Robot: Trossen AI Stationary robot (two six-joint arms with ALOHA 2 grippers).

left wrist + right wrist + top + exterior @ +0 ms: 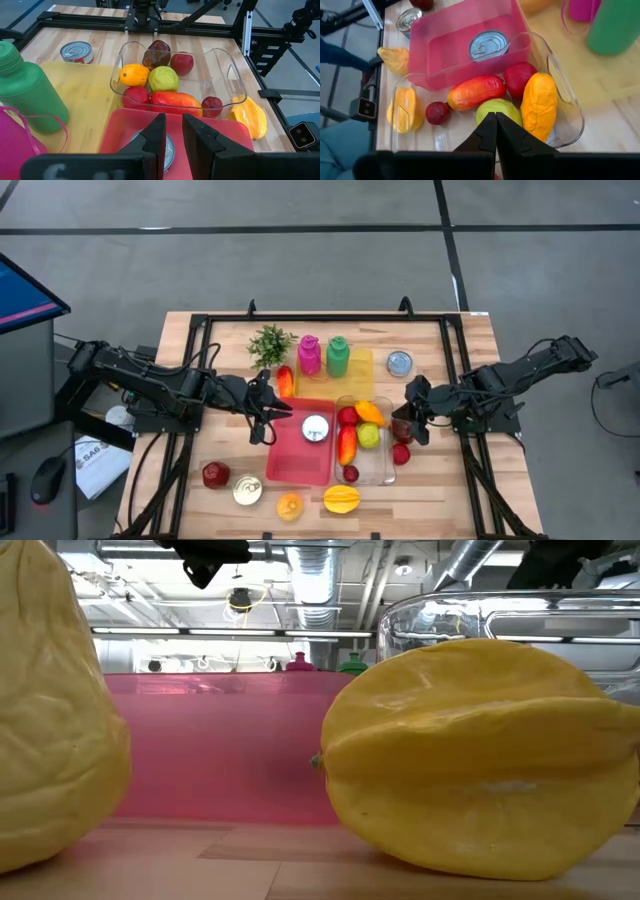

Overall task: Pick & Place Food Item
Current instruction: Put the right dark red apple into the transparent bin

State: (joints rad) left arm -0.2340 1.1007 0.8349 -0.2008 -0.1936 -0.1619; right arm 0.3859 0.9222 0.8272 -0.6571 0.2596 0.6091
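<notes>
Looks light, hard and slick, that starfruit point(342, 499) sitting on the counter point(440, 480) by the clear bin point(385, 472), so best pinched across its ridged middle; right fingers point(496, 131) pressed together, left fingers point(150, 137) barely apart, holding nothing.

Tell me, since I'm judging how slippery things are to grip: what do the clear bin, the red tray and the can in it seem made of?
Clear bin: looks like glossy transparent plastic; the fruit shows through its walls and the rim glints.
Red tray: likely translucent plastic, smooth, with a soft sheen.
Can: metal by its look; shiny silver lid with ridged rings and a pull tab.
</notes>
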